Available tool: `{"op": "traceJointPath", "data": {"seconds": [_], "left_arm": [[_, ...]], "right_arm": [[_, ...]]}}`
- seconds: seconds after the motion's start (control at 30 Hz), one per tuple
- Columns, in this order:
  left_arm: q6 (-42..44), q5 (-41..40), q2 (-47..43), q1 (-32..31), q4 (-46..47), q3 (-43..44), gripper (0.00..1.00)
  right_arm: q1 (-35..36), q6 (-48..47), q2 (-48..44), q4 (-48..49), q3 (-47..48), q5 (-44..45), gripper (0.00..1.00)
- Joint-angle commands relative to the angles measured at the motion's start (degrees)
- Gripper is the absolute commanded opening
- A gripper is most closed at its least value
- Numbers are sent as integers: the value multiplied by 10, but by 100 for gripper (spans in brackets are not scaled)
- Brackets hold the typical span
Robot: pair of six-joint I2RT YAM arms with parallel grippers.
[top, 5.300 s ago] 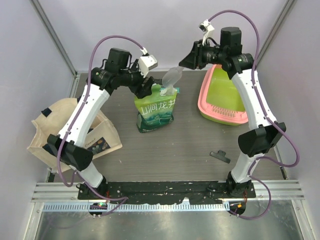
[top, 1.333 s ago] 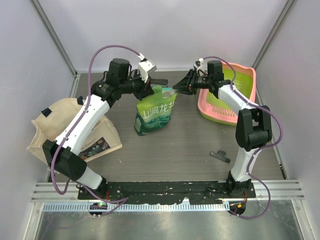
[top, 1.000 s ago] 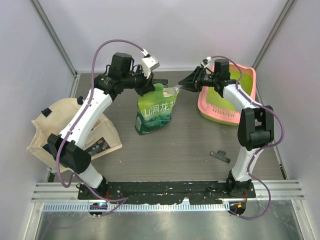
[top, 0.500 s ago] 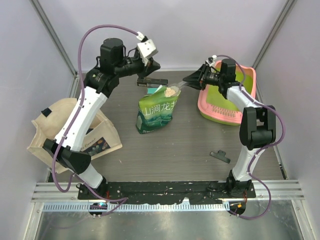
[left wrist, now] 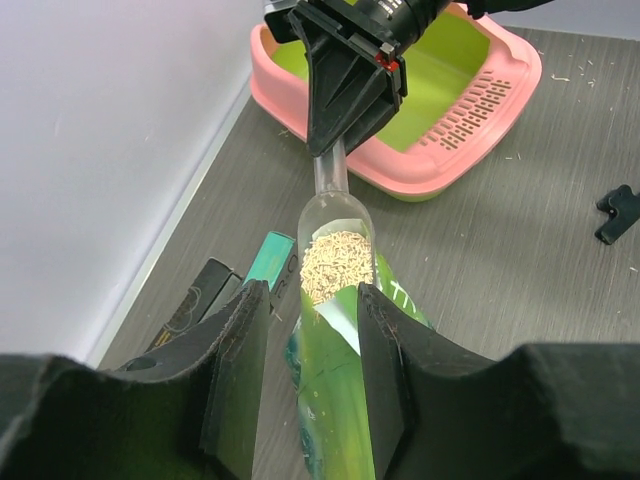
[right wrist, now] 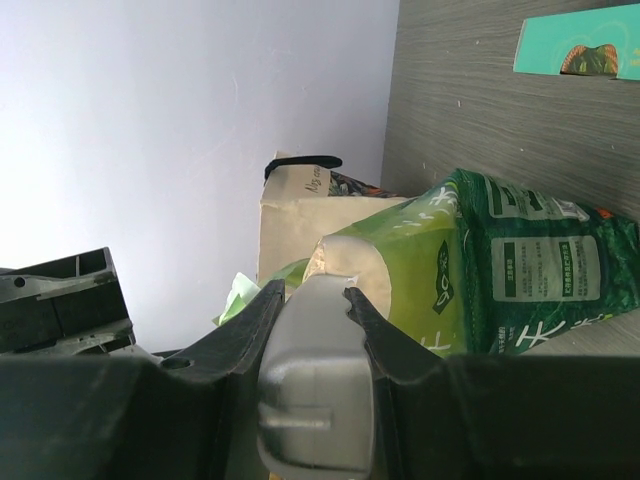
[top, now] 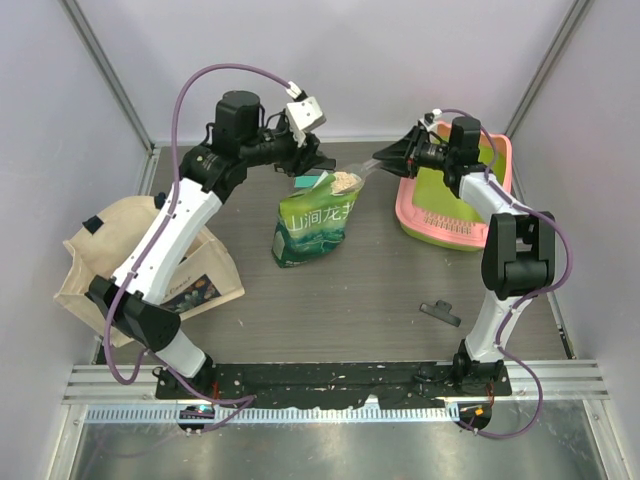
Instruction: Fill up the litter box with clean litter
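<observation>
The litter box (top: 447, 238), pink rim and lime-green basin, sits at the back right; it also shows in the left wrist view (left wrist: 522, 72). My right gripper (top: 392, 160) is shut on the handle of a clear scoop (left wrist: 331, 175), seen close up in the right wrist view (right wrist: 315, 370). The scoop's bowl holds pale beige litter (top: 346, 182) (left wrist: 337, 262) just above the mouth of the green printed bag (top: 312, 230). My left gripper (top: 310, 165) (left wrist: 312, 300) is open above the bag's top edge (left wrist: 340, 400), with a gap on each side.
A beige tote bag (top: 110, 250) stands at the left edge. A teal box (left wrist: 265, 265) and a dark box (left wrist: 195, 305) lie behind the green bag. A small black part (top: 440, 310) lies on the table at front right. Walls close in the back and sides.
The scoop came up out of the bag with litter in it and shifted slightly towards the litter box. My left gripper let go of the bag top, lifted, then came back over it.
</observation>
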Motion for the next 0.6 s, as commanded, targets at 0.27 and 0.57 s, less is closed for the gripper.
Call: {"op": "traceJointPath", "data": {"seconds": [0.27, 0.57], "left_arm": [[-1, -16, -33, -1, 13, 5, 44], [-1, -17, -33, -1, 15, 3, 44]], "right_arm": [[-28, -4, 7, 18, 41, -6, 1], [-30, -5, 1, 17, 37, -4, 1]]}}
